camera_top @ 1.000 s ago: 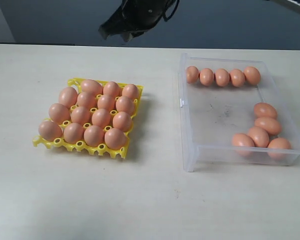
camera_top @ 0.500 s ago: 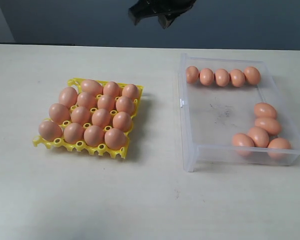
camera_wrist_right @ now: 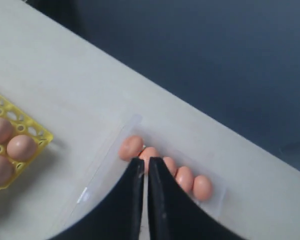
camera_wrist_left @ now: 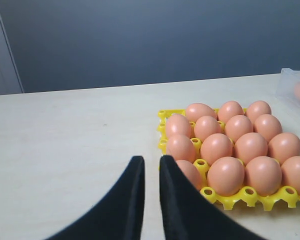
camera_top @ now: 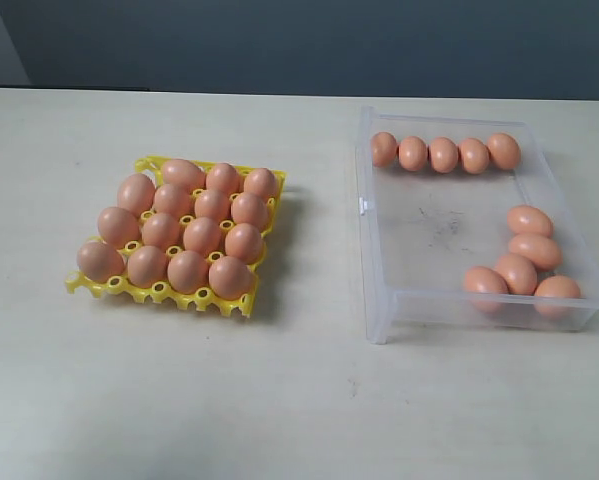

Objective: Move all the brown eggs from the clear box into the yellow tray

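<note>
Though its two black fingers sit almost together with just a thin gap, the left gripper [camera_wrist_left: 151, 159] holds nothing. One finger hides part of a front egg in the yellow tray [camera_top: 159, 292]. The right gripper [camera_wrist_right: 145, 161] is pinched closed too, with nothing in it, and its tips cover part of a row of eggs below it.

On the pale table [camera_top: 299, 400], the tray sits on the left side in the wide view. It is bright yellow with round holes, and smooth, orange-brown eggs [camera_top: 201, 236] fill most of it. They hide the cups under them.

Well apart, on the right, is the clear box [camera_top: 379, 300]. It is see-through with low walls and has a small white clip [camera_top: 363, 207] on the side that faces the tray. Five eggs bunch in its near right corner. Five more stand in a line along its far wall.

Behind it all is a dark blue-grey wall [camera_top: 279, 45]. From the left wrist, only a corner of the box shows, with one blurry egg. From the right wrist, the tray is cut off.
</note>
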Controlling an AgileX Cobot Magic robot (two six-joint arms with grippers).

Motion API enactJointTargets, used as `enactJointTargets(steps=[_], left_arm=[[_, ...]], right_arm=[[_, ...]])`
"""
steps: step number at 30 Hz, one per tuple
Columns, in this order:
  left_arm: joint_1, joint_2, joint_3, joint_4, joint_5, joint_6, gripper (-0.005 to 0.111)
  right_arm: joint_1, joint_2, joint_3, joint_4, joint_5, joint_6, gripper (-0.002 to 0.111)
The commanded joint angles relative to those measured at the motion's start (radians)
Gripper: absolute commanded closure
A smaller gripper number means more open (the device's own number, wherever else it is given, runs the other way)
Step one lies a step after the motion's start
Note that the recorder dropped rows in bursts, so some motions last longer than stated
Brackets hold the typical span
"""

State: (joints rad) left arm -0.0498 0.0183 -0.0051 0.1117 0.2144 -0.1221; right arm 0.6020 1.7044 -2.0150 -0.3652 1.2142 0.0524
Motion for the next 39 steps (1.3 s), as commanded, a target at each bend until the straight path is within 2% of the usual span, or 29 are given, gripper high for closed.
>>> enactJointTargets(steps=[1, 6, 12, 15, 20, 22, 24, 26, 32, 36, 39], left_arm=[[-0.002, 0.006, 0.005, 0.002, -0.006, -0.001, 0.095], [-0.002, 0.006, 0.005, 0.002, -0.006, -0.001, 0.095], [-0.002, 0.006, 0.005, 0.002, -0.006, -0.001, 0.095], [-0.002, 0.006, 0.005, 0.002, -0.006, -0.001, 0.095], [-0.002, 0.006, 0.005, 0.002, -0.006, -0.001, 0.095], [-0.002, 0.006, 0.005, 0.002, -0.006, -0.001, 0.095], [-0.002, 0.006, 0.005, 0.002, -0.006, -0.001, 0.095], [-0.002, 0.006, 0.005, 0.002, -0.006, -0.001, 0.095], [-0.002, 0.006, 0.005, 0.002, -0.006, -0.001, 0.095], [-0.002, 0.006, 0.005, 0.002, -0.006, -0.001, 0.095], [-0.002, 0.006, 0.005, 0.002, -0.006, -0.001, 0.095]], right_arm=[[-0.003, -0.103, -0.002, -0.039, 0.007, 0.006, 0.104], [-0.003, -0.215, 0.032, -0.088, 0.007, 0.006, 0.104], [-0.003, -0.369, 0.153, -0.247, 0.007, 0.075, 0.104], [-0.003, -0.516, 0.347, -0.365, 0.007, 0.154, 0.104], [-0.003, -0.621, 0.598, -0.382, 0.007, 0.256, 0.104], [-0.003, -0.658, 0.753, -0.442, 0.007, 0.416, 0.104], [-0.003, -0.698, 0.919, -0.467, -0.12, 0.641, 0.104], [-0.003, -0.714, 1.016, -0.416, -0.191, 0.698, 0.109], [-0.003, -0.722, 1.073, -0.46, -0.153, 0.643, 0.109], [-0.003, -0.732, 1.064, -0.448, -0.193, 0.579, 0.109], [-0.003, -0.709, 0.963, -0.351, -0.062, 0.426, 0.109]])
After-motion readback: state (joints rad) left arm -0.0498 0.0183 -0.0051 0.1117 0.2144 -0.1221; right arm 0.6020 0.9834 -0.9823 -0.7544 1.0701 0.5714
